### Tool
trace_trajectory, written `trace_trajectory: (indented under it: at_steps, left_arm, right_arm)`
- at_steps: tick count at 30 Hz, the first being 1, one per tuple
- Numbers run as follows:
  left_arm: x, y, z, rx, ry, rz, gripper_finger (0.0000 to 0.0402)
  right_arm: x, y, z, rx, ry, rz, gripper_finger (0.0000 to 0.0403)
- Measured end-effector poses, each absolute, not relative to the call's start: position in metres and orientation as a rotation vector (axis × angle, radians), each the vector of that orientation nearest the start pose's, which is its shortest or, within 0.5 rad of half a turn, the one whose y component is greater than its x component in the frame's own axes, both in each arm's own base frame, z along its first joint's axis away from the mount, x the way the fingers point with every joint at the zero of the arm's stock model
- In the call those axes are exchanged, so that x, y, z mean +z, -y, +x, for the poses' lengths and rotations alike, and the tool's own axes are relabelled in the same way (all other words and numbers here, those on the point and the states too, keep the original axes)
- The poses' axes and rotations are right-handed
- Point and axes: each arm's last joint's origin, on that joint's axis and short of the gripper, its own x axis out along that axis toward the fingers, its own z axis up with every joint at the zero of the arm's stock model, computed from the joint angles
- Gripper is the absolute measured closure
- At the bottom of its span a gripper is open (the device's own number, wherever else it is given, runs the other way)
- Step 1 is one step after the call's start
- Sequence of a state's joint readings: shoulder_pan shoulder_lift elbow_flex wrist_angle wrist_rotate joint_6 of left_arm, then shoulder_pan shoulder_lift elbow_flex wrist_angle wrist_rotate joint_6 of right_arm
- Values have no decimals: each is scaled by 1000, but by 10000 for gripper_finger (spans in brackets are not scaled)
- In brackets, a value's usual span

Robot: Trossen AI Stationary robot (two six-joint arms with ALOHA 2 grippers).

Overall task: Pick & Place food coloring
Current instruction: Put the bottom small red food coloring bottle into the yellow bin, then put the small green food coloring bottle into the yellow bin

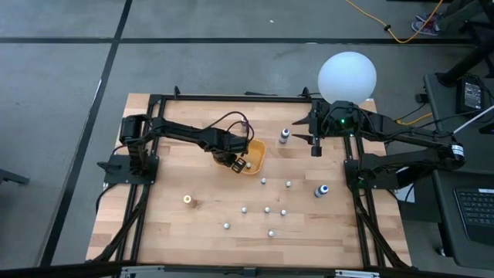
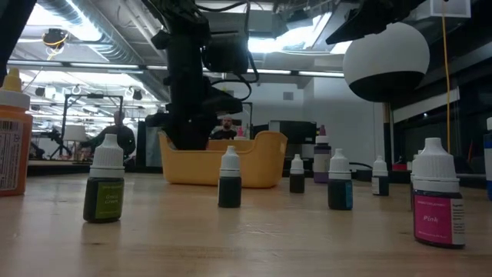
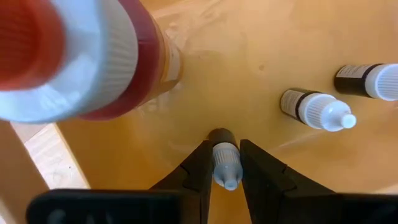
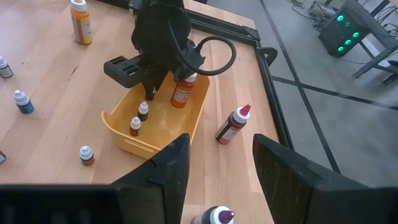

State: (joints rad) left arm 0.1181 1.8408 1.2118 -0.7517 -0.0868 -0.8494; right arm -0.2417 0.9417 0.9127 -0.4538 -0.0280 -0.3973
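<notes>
Pale butcher-block wood forms the table [image 1: 177, 232], framed by black rails and set on a grey concrete floor crossed by dark seams. At the table's left edge the left arm reaches over to the yellow tray [image 1: 258, 157] near the middle of the far side, where the left gripper [image 3: 225, 167] is down inside the tray, its fingers clamped on a small white-capped dropper bottle [image 3: 224, 163]. Two more small bottles [image 3: 317, 109] stand on the tray floor beside a larger red-topped bottle [image 3: 81, 56]. About a dozen food coloring bottles [image 1: 267, 209] stand scattered over the near half of the table, with bare wood toward the left and near edges. A white globe lamp [image 1: 347, 76] sits at the far right corner. The right gripper [image 4: 214, 165] hangs there with its fingers apart, holding nothing. Beyond the table, an open workshop with two people [image 2: 119, 135] in the distance.
</notes>
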Motion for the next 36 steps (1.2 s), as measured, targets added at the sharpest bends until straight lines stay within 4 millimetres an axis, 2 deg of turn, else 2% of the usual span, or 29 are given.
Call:
trace_trajectory:
  at_steps: [7, 13, 17, 24, 30, 34, 36]
  left_arm:
    - [166, -43, 339, 751, -1241, -725, 298]
    - [174, -43, 344, 741, -1216, -729, 279]
    - [184, -42, 348, 739, -1217, -722, 277]
    - [214, -30, 348, 763, -1293, -660, 277]
    - [256, 0, 353, 708, -1322, -586, 279]
    - [290, 35, 358, 589, -1255, -549, 281]
    - [300, 57, 358, 532, -1233, -533, 281]
  right_arm:
    - [325, 46, 191, -111, -513, -323, 226]
    - [325, 46, 191, -112, -513, -323, 226]
    - [325, 46, 191, -112, -513, -323, 226]
    - [325, 46, 191, -111, -514, -323, 226]
    - [325, 46, 191, -111, -514, -323, 226]
    - [325, 46, 191, -111, -514, -323, 226]
    - [325, 46, 191, -111, -514, -324, 226]
